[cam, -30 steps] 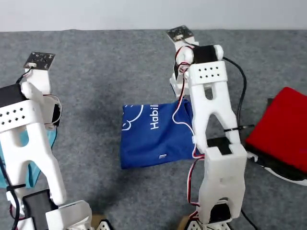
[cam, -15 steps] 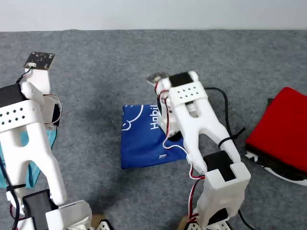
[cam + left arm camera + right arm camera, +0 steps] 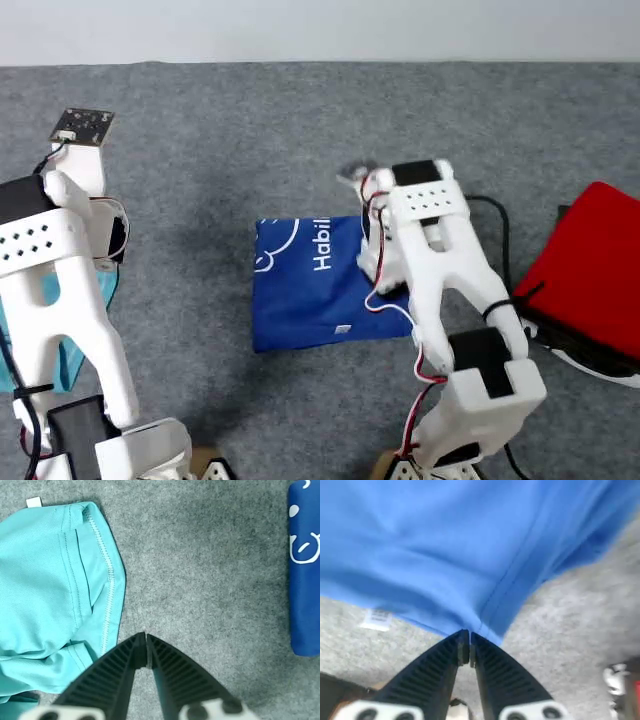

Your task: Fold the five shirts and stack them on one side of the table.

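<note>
Blue shirt (image 3: 320, 285) sits mid-desk, already folded into a flat-ish rectangle. The red shirt (image 3: 590, 270) is off at the right edge of the desk (image 3: 200, 150) on top of something dark and white, and the teal shirt (image 3: 50, 595) lies rumpled by the left arm.

Right tool (image 3: 465, 637) has its fingers pressed together right at the blue shirt's near hem. The creases run into the tips, so I'd say it's pinching a bit of fabric there. Left tool (image 3: 146, 640) is pressed together on nothing, hovering over bare desk just beside the teal shirt.

Handling-wise, it's thin, floppy jersey: light, no stiffness, and it'll drag on that fuzzy grey surface. Pinch only the top layer and the fold probably peels open, so I'd grab through all layers at an edge or corner and slide it low rather than lift.

In the high view its long axis runs left-right across the desk, slightly tilted. The white print is at the far-left corner, and a small tag (image 3: 342, 328) is on the near edge. Can't tell which end is the collar.
</note>
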`<act>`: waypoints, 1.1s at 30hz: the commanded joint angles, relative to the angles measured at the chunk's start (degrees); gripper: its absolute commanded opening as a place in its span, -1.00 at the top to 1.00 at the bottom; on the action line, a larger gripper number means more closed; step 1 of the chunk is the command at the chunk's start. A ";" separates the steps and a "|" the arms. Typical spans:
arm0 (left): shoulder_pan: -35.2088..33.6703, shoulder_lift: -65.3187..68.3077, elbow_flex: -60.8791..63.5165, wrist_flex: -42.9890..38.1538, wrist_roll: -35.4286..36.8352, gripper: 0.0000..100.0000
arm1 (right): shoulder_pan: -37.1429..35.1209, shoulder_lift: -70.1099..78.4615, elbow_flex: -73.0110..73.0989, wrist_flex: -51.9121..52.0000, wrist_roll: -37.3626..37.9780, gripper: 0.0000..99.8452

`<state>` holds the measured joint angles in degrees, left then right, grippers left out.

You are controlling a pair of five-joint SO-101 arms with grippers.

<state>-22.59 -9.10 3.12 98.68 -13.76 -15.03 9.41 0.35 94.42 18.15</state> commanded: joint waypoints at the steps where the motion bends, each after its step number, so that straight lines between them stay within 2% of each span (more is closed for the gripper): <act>1: 0.09 -2.37 -0.31 -0.70 -0.18 0.99 | -1.80 -3.74 -9.93 -0.40 0.18 0.98; 10: 0.09 -2.37 -0.31 -0.62 -0.18 0.99 | -1.19 7.96 -13.36 -18.33 0.26 0.98; 17: -0.09 -2.37 -0.31 -0.53 -0.18 0.99 | 6.11 19.38 -13.36 -23.16 0.62 0.98; 20: -0.18 -2.37 -0.31 -0.44 -0.18 0.99 | 9.45 20.97 -15.21 -22.29 0.62 0.98; 23: 0.00 -2.37 -0.31 -0.44 -0.18 0.99 | 9.63 20.26 -18.81 -19.56 0.44 0.98; 28: 0.00 -2.37 -0.31 -0.62 -0.18 0.99 | 5.32 18.07 -25.41 -12.79 0.18 0.97; 33: 0.00 -2.37 -0.31 -0.53 -0.18 0.99 | 2.86 15.60 -28.66 -1.71 0.09 0.94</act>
<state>-22.59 -9.10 3.12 98.68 -13.76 -11.16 29.63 -24.62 87.03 18.15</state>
